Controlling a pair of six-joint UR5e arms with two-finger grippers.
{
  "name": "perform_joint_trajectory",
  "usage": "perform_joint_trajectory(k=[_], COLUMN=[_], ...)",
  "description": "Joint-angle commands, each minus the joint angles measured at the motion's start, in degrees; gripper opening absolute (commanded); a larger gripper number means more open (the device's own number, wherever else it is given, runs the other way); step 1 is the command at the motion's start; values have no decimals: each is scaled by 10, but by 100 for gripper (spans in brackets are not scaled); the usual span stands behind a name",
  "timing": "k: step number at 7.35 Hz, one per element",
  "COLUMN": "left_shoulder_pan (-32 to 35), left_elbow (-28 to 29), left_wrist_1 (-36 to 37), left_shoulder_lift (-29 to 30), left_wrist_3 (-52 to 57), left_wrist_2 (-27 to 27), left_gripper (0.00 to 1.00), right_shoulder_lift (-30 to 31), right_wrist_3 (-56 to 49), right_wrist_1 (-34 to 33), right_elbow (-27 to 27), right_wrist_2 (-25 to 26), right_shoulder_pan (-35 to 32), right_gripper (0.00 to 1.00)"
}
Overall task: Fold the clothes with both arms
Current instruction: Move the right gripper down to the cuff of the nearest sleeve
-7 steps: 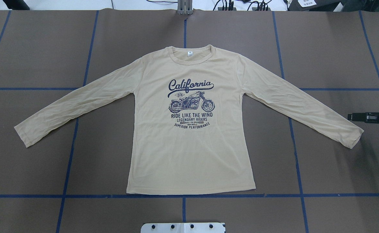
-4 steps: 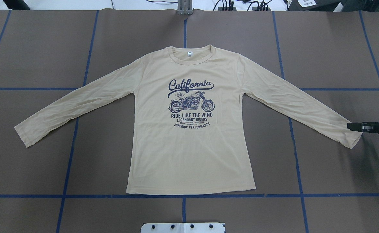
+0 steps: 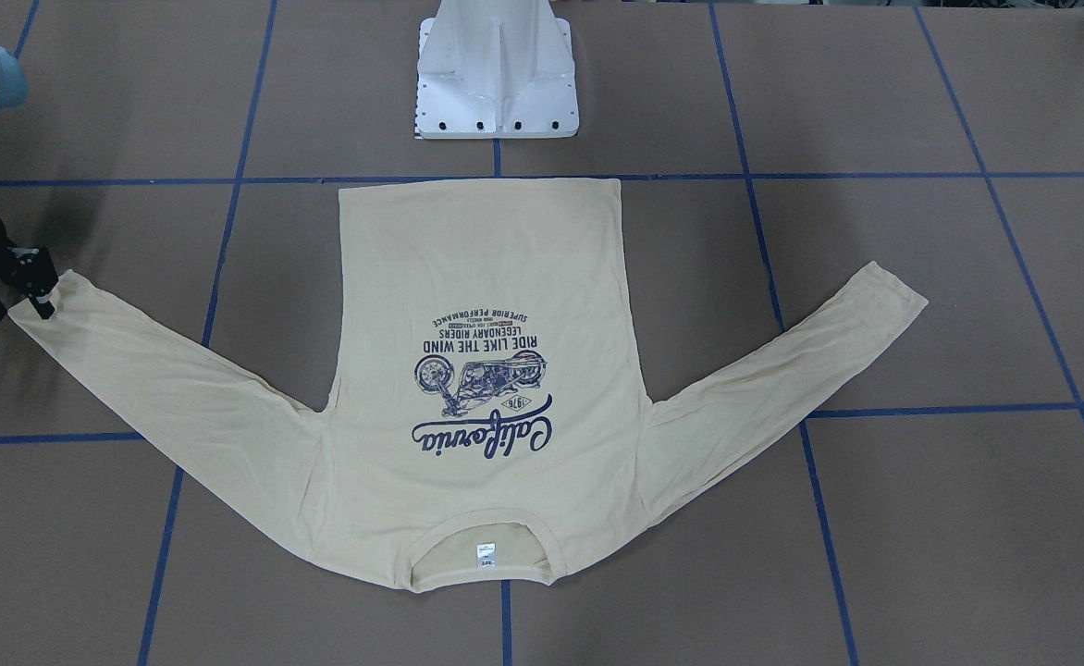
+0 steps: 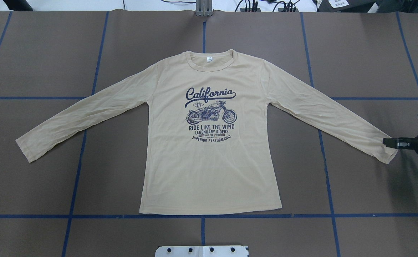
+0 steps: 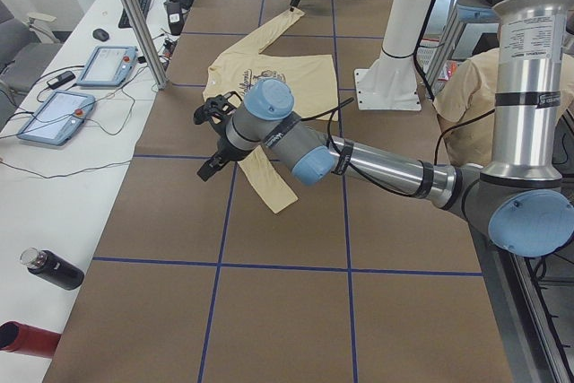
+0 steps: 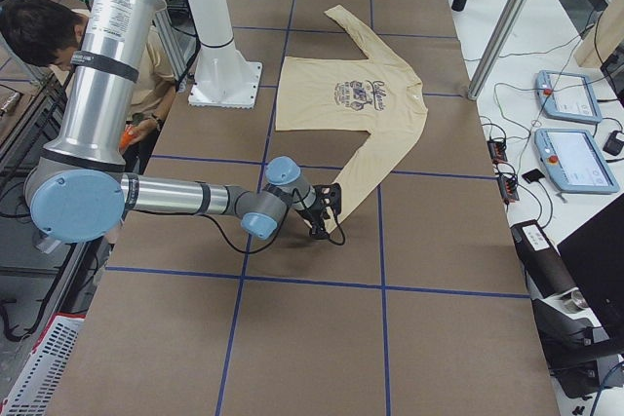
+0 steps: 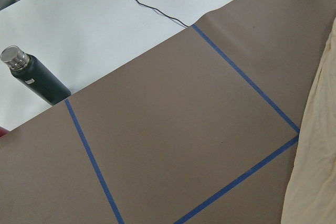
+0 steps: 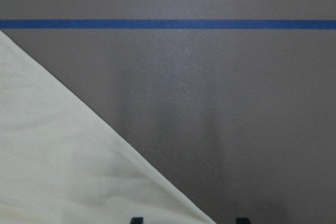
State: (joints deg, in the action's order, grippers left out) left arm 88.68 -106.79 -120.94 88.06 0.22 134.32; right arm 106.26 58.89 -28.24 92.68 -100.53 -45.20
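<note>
The clothes are one cream-yellow long-sleeved shirt [image 4: 209,160] with a navy motorcycle print. It lies flat and face up on the brown table, both sleeves spread out. My right gripper [image 3: 17,305] is low at the cuff of the right sleeve [image 4: 385,151]. It is open, and the cuff's corner lies between its fingertips in the right wrist view. My left gripper [image 5: 208,143] shows only in the exterior left view, hovering above the table beside the left sleeve's cuff [image 5: 278,199]. It is open.
The white base pedestal [image 3: 496,83] stands at the robot's edge of the table. Blue tape lines [image 4: 77,178] cross the brown cover. A black bottle [image 7: 37,80] and two pendants [image 5: 54,114] lie on the white side table. A person [image 6: 39,31] sits behind the robot.
My right gripper has moved toward the robot's side of the table and come down onto the right sleeve's cuff. The shirt has not moved.
</note>
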Motion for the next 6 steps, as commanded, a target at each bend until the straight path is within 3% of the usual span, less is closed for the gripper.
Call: perform_joint_trajectory(k=[1,3,5,6], left_shoulder_pan=[0,0,0,0], left_elbow=[0,0,0,0], left_wrist_1=[0,0,0,0], left_shoulder_lift=[0,0,0,0], left_wrist_3=[0,0,0,0], left_wrist_2=[0,1,1,1], left_gripper=[100,100,100,100], right_shoulder_lift=[0,0,0,-2], right_wrist_3=[0,0,-2,-3], right_wrist_1=[0,0,0,0], right_elbow=[-2,-4,-3,-2], right_wrist_2=[2,2,2,2], right_shoulder_pan=[1,1,1,1], right_gripper=[58,43,0,0])
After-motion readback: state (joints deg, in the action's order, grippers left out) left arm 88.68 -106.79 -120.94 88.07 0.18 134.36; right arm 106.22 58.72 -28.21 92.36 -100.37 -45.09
